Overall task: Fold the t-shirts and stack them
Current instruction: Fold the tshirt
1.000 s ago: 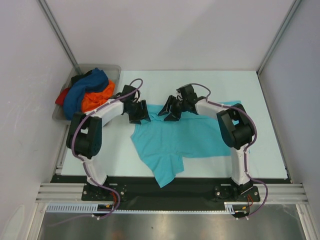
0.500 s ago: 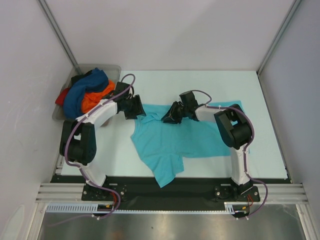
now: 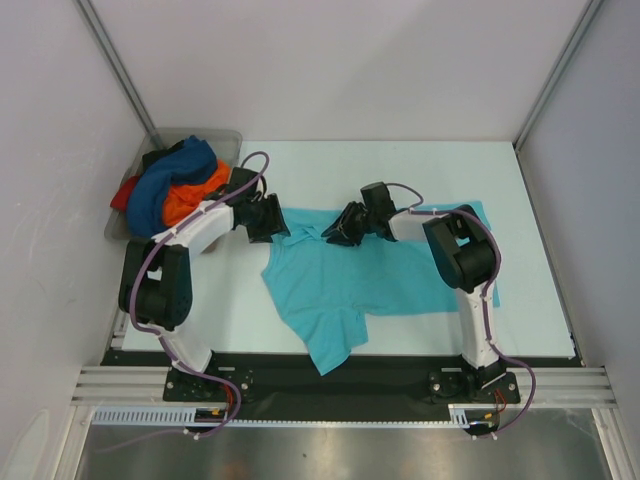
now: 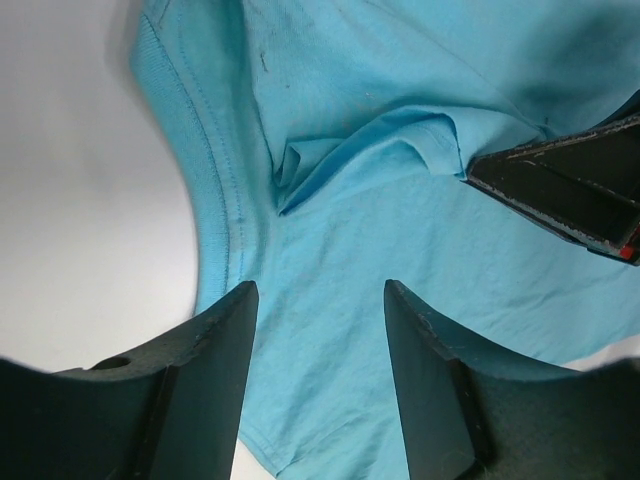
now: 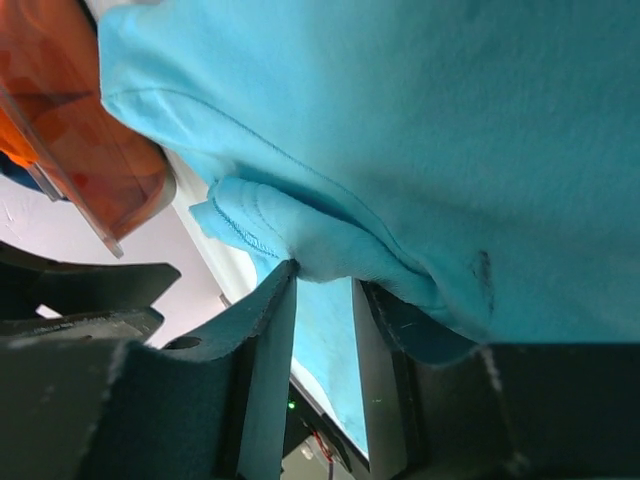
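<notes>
A turquoise t-shirt [image 3: 370, 270] lies spread and creased on the white table, one corner hanging towards the near edge. My left gripper [image 3: 272, 222] stands open low over its upper left part. In the left wrist view the cloth [image 4: 400, 230] lies flat between the fingers [image 4: 225, 330] and is not pinched. My right gripper [image 3: 342, 230] is at the shirt's upper middle. In the right wrist view its jaws [image 5: 325, 275] stand narrow, with a raised fold of the turquoise cloth [image 5: 300, 240] caught between the tips. Dark blue [image 3: 175, 175], orange [image 3: 195, 195] and red [image 3: 125, 192] shirts are heaped at the far left.
A grey plastic tray [image 3: 225, 138] at the far left corner holds the heap of shirts, close behind my left arm. White walls and metal posts close in the table on three sides. The black base rail runs along the near edge.
My right gripper has come down onto the shirt's upper middle and narrowed on a fold. My left arm has swung a little left and higher over the shirt, still open.
</notes>
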`<state>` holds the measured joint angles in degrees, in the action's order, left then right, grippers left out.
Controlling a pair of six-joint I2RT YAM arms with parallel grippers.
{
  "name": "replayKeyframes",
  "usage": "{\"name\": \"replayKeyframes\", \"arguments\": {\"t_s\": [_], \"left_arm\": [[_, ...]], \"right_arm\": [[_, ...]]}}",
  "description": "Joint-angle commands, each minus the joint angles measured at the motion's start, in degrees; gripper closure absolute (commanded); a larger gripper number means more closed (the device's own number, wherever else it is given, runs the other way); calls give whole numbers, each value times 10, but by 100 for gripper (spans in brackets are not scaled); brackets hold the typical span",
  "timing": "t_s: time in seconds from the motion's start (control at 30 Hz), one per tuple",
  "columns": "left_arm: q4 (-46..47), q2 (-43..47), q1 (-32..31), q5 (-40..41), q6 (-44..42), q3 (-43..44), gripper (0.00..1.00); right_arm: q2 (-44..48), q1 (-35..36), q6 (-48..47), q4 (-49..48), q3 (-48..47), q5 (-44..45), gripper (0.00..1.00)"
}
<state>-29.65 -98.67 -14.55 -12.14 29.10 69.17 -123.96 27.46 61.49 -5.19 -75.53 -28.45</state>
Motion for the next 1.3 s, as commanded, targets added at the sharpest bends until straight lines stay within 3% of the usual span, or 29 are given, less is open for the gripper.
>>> {"name": "replayKeyframes", "arguments": {"t_s": [0.0, 0.23, 0.37, 0.53, 0.63, 0.73, 0.87, 1.27], "left_arm": [[7, 18, 7, 6, 7, 2, 41], [13, 8, 13, 4, 7, 8, 40], [13, 1, 15, 5, 10, 10, 39], [17, -14, 16, -6, 7, 8, 31], [30, -20, 16, -32, 9, 0, 27], [34, -23, 16, -38, 17, -1, 27], [32, -24, 16, -44, 18, 4, 27], [34, -13, 17, -45, 19, -18, 27]], "right_arm": [[-12, -2, 25, -11, -23, 7, 67], [-8, -1, 28, 9, -37, 1, 86], [7, -2, -5, 72, -59, -6, 100], [27, -9, -65, 166, -95, -11, 100], [17, -12, -98, 224, -117, -42, 95], [22, -14, -110, 219, -106, -42, 95], [9, -17, -108, 209, -110, -63, 85], [-11, -20, -104, 189, -110, -74, 75]]}}
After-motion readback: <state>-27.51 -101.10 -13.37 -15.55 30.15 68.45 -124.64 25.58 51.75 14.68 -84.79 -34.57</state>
